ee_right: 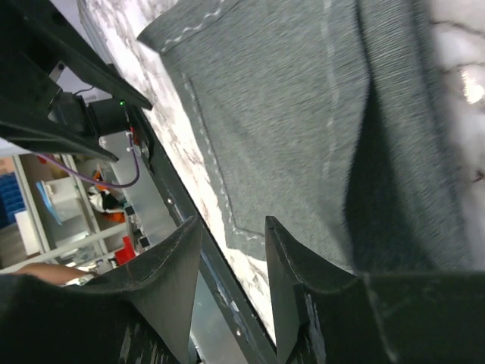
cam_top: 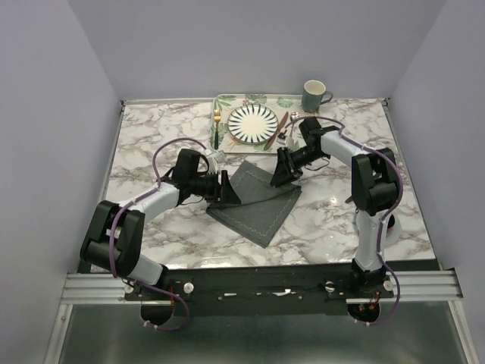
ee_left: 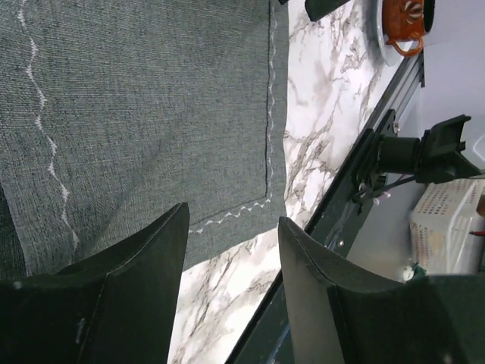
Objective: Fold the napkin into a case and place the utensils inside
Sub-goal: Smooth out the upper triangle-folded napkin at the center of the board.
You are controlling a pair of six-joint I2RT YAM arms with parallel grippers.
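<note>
The dark grey napkin (cam_top: pixel 258 203) lies on the marble table as a diamond, with a fold line across its upper part. My left gripper (cam_top: pixel 227 189) is at its left edge, open and empty, its jaws over the stitched corner (ee_left: pixel 231 220). My right gripper (cam_top: pixel 280 174) is over the napkin's top right edge, open with nothing between its fingers (ee_right: pixel 231 224); the cloth (ee_right: pixel 303 114) fills that view. The utensils rest on the tray beside the plate: the fork (cam_top: pixel 217 127) on its left, the knife (cam_top: pixel 277 130) and spoon (cam_top: pixel 289 126) on its right.
A leaf-patterned tray (cam_top: pixel 227 101) at the back holds the striped plate (cam_top: pixel 254 121). A teal mug (cam_top: pixel 314 95) stands behind it on the right. The table's near edge and metal rail (ee_left: pixel 333 212) run just past the napkin's corner.
</note>
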